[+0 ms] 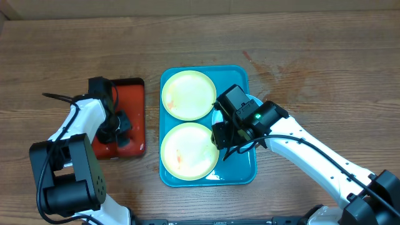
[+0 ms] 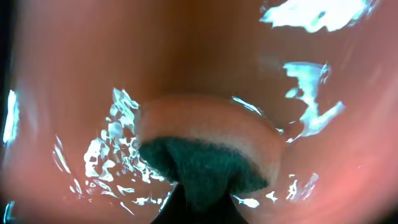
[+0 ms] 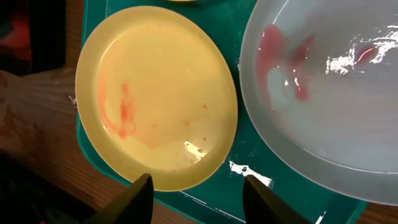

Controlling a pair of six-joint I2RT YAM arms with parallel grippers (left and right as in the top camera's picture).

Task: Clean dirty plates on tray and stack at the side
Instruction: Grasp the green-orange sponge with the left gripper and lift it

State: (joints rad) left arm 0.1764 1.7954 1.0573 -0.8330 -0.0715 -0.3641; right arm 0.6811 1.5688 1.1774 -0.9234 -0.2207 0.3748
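The turquoise tray (image 1: 240, 170) lies mid-table. Two yellow-green plates lie in it, one at the far end (image 1: 189, 95) and one at the near end (image 1: 189, 151). The near plate (image 3: 155, 93) has reddish smears. The light teal plate (image 3: 329, 87), also smeared red, lies beside it on the tray (image 3: 249, 149); in the overhead view it is mostly hidden under my right arm. My right gripper (image 1: 225, 134) hovers open and empty over the tray, its fingers (image 3: 202, 202) near the near plate's edge. My left gripper (image 1: 120, 128) is shut on a yellow-and-green sponge (image 2: 208, 155).
A smaller red tray with a black rim (image 1: 131, 94) lies left of the turquoise tray. Its wet red floor (image 2: 93, 74) fills the left wrist view under the sponge. Bare wooden table (image 1: 300, 62) surrounds both trays.
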